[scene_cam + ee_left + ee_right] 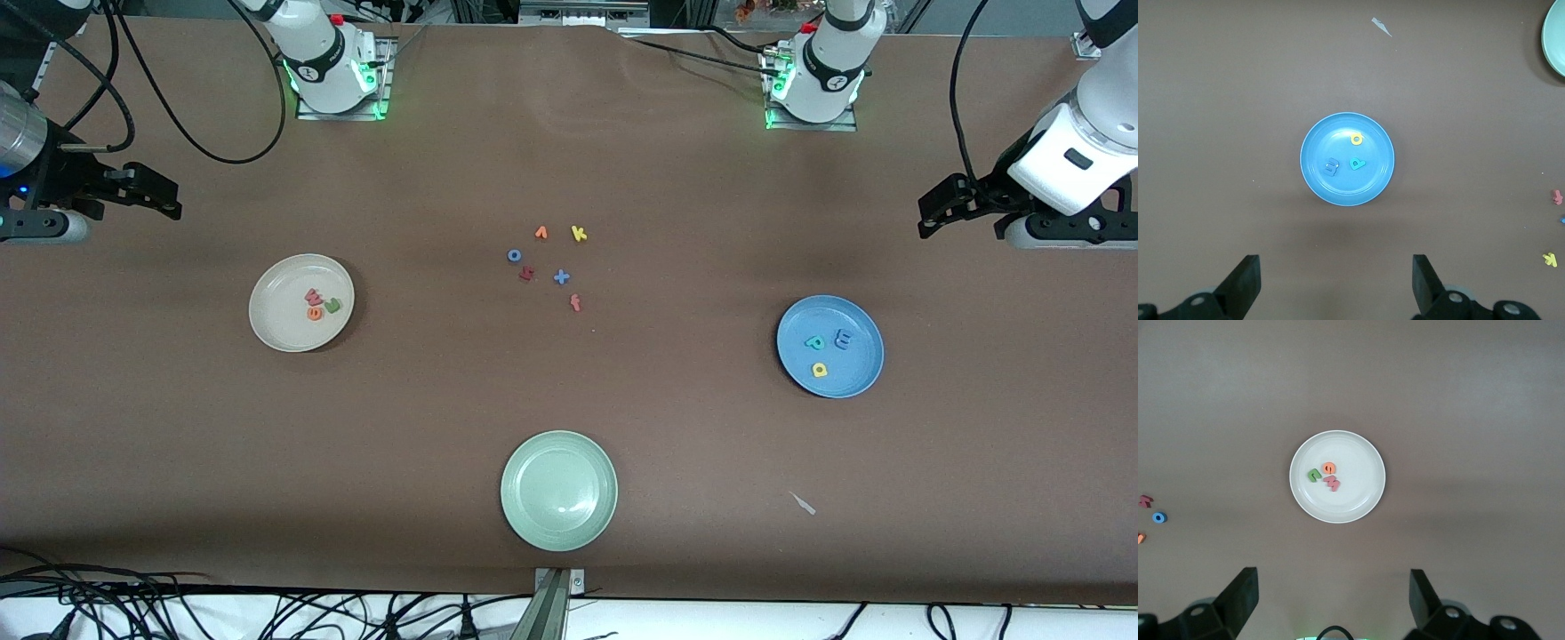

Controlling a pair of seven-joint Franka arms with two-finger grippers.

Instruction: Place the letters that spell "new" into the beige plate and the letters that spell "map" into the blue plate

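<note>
The beige plate (pixel 277 286) lies toward the right arm's end of the table. In it are the green "n" (pixel 332 306), the orange "e" (pixel 314 313) and the pinkish-red "w" (pixel 313 295). The blue plate (pixel 855 372) lies toward the left arm's end and holds the blue "m" (pixel 842 338), the yellow "a" (pixel 819 369) and the teal "p" (pixel 814 341). My right gripper (pixel 1331 597) hangs open and empty high above the table beside the beige plate (pixel 1351 503). My left gripper (pixel 1336 280) hangs open and empty high beside the blue plate (pixel 1338 192).
Loose letters lie mid-table: an orange "v" (pixel 540 233), a yellow "k" (pixel 579 234), a blue "o" (pixel 514 255), a dark red letter (pixel 526 274), a blue "x" (pixel 561 276), a red "f" (pixel 576 303). A pale green plate (pixel 533 462) sits nearest the camera, a pale scrap (pixel 803 503) beside it.
</note>
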